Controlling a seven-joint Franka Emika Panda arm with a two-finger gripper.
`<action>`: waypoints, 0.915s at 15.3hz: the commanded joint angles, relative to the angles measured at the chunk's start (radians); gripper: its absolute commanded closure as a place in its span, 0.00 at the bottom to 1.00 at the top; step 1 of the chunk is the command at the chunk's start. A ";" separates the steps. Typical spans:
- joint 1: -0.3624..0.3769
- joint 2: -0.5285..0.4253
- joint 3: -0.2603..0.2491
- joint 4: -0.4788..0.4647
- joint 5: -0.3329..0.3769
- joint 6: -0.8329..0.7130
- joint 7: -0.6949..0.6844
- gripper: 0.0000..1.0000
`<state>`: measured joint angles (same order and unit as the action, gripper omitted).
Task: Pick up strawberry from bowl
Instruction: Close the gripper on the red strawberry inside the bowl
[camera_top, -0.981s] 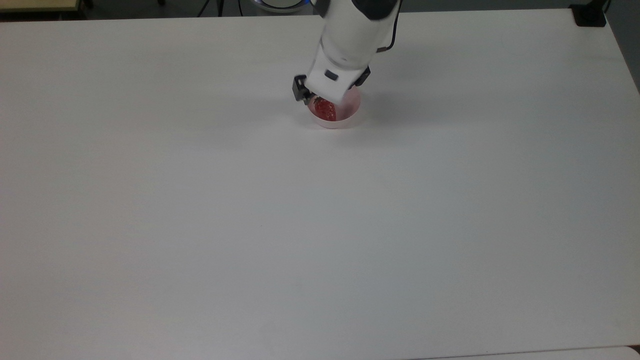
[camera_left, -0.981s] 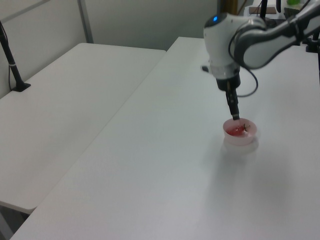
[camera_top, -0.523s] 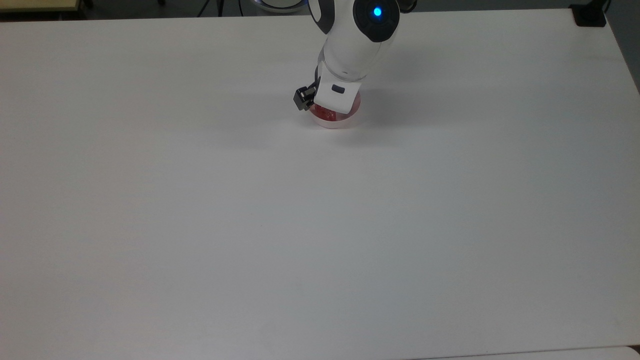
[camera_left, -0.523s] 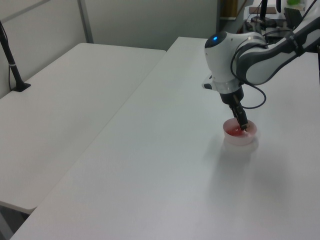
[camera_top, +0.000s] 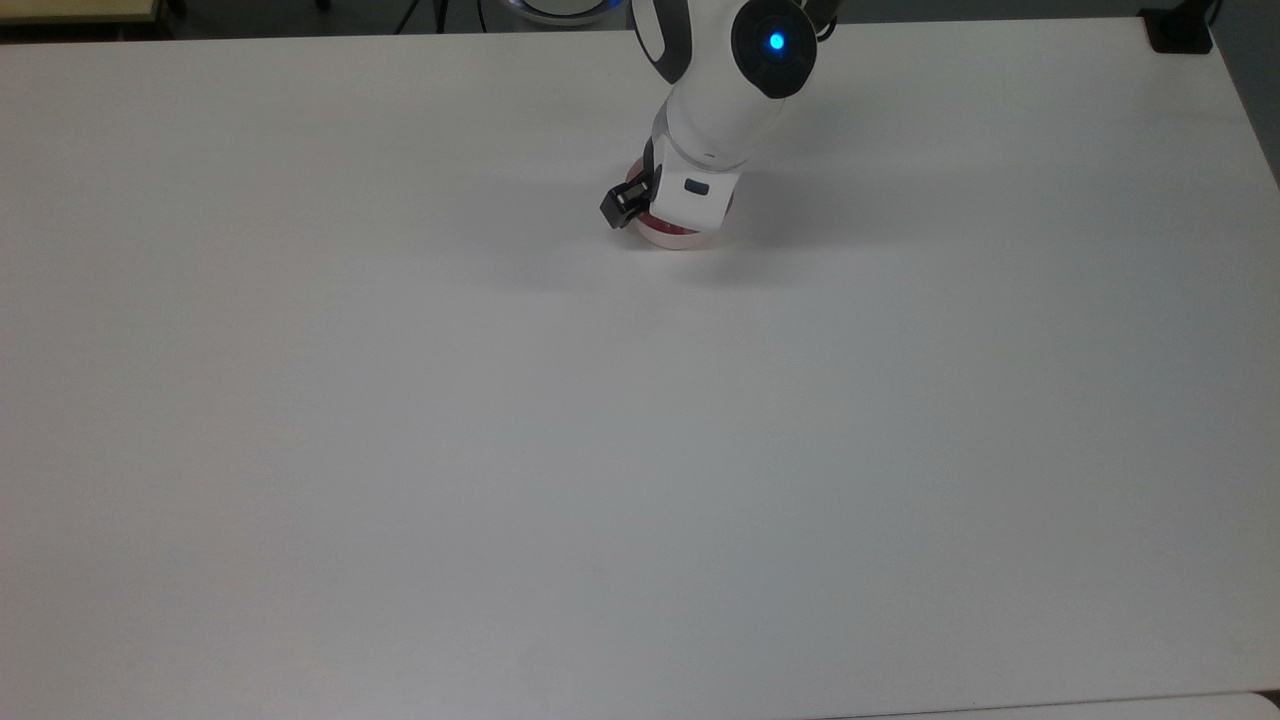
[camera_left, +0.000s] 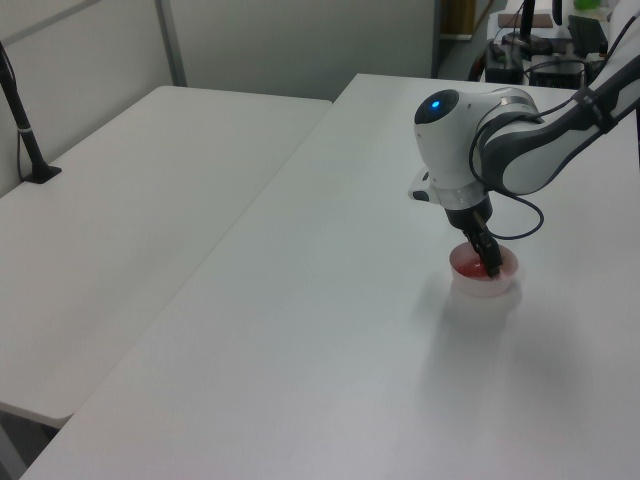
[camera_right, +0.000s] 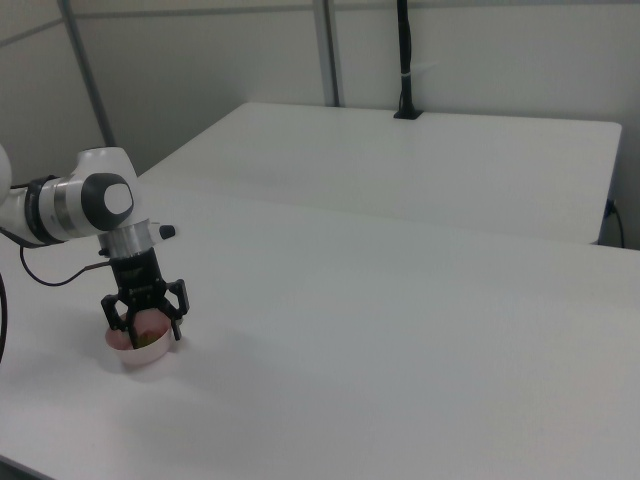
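The pale pink bowl stands on the white table toward the far middle. Inside lies the red strawberry, mostly covered by the hand in the top view. In the right view my gripper hangs straight down into the bowl. It is open, its black fingers spread about as wide as the rim, with the strawberry between them and untouched. In the left view one finger dips inside the bowl.
A second white table adjoins mine along a seam, with a black pole clamped to its far side. A black block sits on my table's top right corner in the top view. Wide bare tabletop surrounds the bowl.
The arm has come down and leaned further over the bowl. The gripper has sunk into the bowl, and the hand now hides nearly all of the strawberry in the top view.
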<state>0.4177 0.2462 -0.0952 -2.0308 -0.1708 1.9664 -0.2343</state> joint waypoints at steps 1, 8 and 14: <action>0.006 -0.030 -0.009 -0.009 -0.030 0.023 -0.008 0.14; 0.009 -0.090 -0.006 0.050 -0.038 -0.021 -0.066 0.10; 0.019 -0.061 0.054 0.031 -0.042 -0.023 -0.075 0.16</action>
<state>0.4193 0.1768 -0.0620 -1.9827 -0.1858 1.9611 -0.2911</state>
